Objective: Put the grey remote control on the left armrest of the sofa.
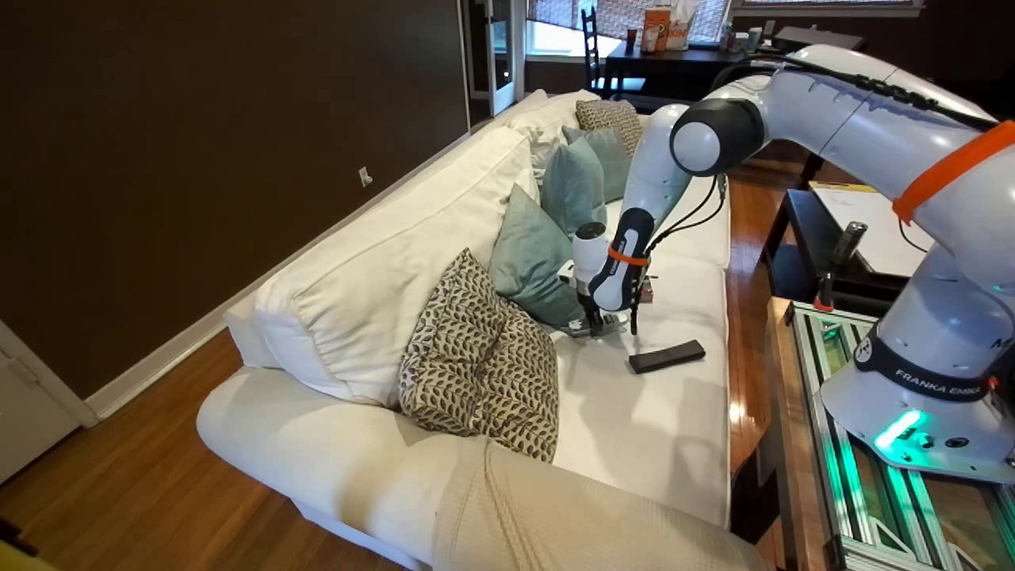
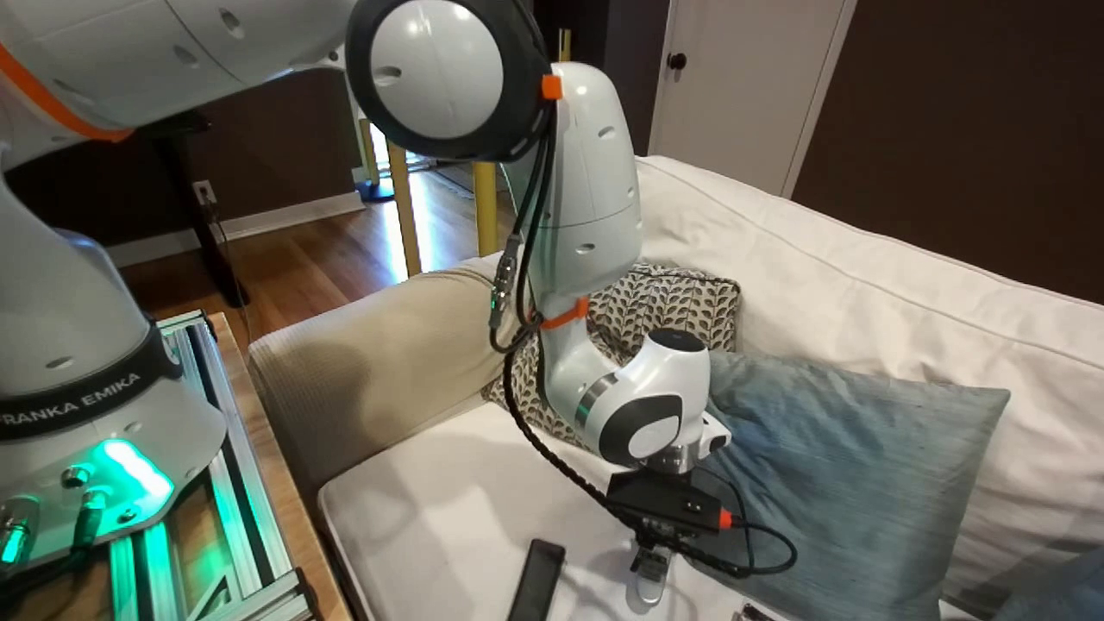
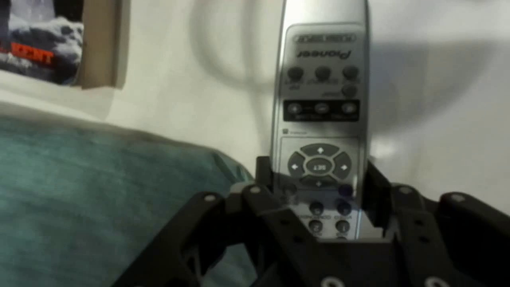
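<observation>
The grey remote control (image 3: 320, 127) is large in the wrist view, with its button face towards the camera. My gripper (image 3: 318, 179) has a finger against each long side of it and looks shut on it. In an exterior view the gripper (image 2: 649, 565) is low over the seat, with the silver end of the remote (image 2: 651, 592) below it. I cannot tell whether the remote touches the seat. The cream-white left armrest (image 1: 341, 460) forms the near end of the sofa (image 1: 650, 428); the armrest also shows in an exterior view (image 2: 379, 379), apart from the gripper.
A black remote (image 1: 668, 356) lies on the seat near the gripper. A teal cushion (image 2: 828, 466) stands close beside the gripper. The patterned cushion (image 1: 480, 365) leans between gripper and armrest. A printed booklet (image 3: 40, 48) lies on the seat. The robot's table (image 1: 793, 412) stands along the sofa.
</observation>
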`<move>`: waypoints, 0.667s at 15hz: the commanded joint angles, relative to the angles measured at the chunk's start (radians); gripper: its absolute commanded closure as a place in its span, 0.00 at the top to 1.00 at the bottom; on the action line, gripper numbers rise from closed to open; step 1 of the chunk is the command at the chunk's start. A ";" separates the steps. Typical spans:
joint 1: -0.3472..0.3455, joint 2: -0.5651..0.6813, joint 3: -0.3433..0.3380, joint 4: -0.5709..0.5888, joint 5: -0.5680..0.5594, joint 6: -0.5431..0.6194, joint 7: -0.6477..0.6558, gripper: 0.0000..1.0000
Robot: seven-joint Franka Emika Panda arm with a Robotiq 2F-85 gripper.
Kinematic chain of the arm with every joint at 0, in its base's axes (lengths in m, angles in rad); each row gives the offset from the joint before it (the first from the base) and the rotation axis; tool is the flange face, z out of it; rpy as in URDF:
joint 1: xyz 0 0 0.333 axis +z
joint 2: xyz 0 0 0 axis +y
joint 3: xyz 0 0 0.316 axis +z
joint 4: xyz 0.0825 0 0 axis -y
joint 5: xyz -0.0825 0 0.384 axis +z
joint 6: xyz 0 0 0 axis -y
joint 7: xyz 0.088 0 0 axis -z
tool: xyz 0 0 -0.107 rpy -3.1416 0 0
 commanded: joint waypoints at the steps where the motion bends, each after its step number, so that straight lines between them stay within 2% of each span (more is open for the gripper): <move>1: 0.084 -0.146 -0.026 -0.182 -0.023 0.073 0.046 0.29; 10: 0.303 -0.426 -0.051 -0.504 -0.065 0.172 0.100 0.29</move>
